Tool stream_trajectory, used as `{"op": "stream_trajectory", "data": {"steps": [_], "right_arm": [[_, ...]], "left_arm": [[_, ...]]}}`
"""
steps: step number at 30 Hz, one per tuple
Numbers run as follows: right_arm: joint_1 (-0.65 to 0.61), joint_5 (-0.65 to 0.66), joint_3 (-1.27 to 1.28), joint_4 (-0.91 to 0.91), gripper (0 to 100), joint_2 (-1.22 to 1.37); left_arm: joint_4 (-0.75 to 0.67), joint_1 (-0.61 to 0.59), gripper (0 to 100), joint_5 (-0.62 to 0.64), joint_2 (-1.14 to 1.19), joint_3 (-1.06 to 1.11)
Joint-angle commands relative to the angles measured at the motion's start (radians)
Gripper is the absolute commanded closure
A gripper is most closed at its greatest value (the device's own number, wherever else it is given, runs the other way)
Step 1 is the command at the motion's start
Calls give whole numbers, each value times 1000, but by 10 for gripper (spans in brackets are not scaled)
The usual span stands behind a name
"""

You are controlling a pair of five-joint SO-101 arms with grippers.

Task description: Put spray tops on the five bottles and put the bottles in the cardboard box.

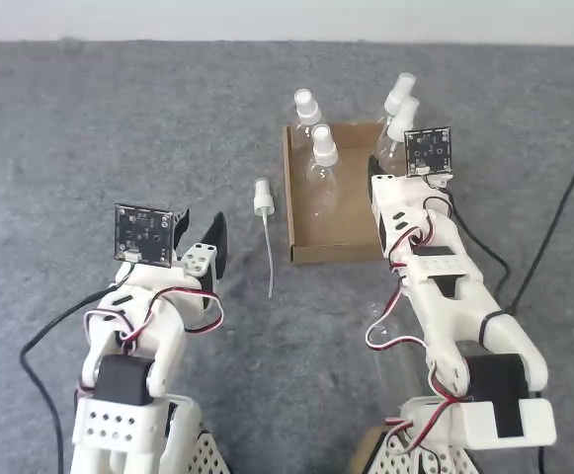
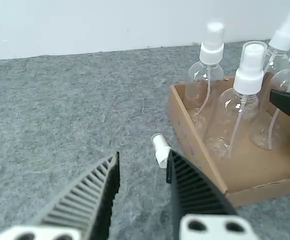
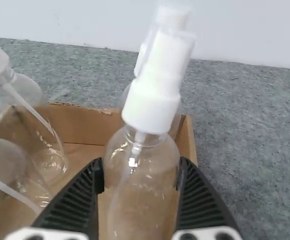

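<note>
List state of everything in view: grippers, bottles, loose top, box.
left gripper: open, empty
right gripper: shut on held bottle
held bottle: upright, capped
middle bottle: upright, capped, inside box
cardboard box: open-topped, bottles inside
loose spray top: lying outside box, unfitted

Bottle (image 3: 142,195) base past the right wrist view's edge; rightmost bottles (image 2: 286,82) partly past the left's.

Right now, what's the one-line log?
right fingers: shut on bottle | left fingers: open | loose spray top: beside cardboard box
</note>
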Motion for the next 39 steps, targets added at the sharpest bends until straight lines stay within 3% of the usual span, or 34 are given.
{"op": "stream_trajectory", "data": {"steps": [1, 11, 18, 21, 39], "right_arm": [[-7, 2, -38, -8, 991, 4], [-7, 2, -38, -8, 987, 5], [-7, 2, -37, -7, 791, 12], [-7, 2, -37, -7, 752, 12], [-8, 58, -38, -13, 745, 1]], "left_arm": [[-26, -6, 855, 2, -11, -7], [-26, -8, 855, 2, -11, -7], [-26, -8, 855, 2, -12, -7], [-26, -8, 855, 2, -12, -7], [-26, -8, 855, 2, -12, -7]]}}
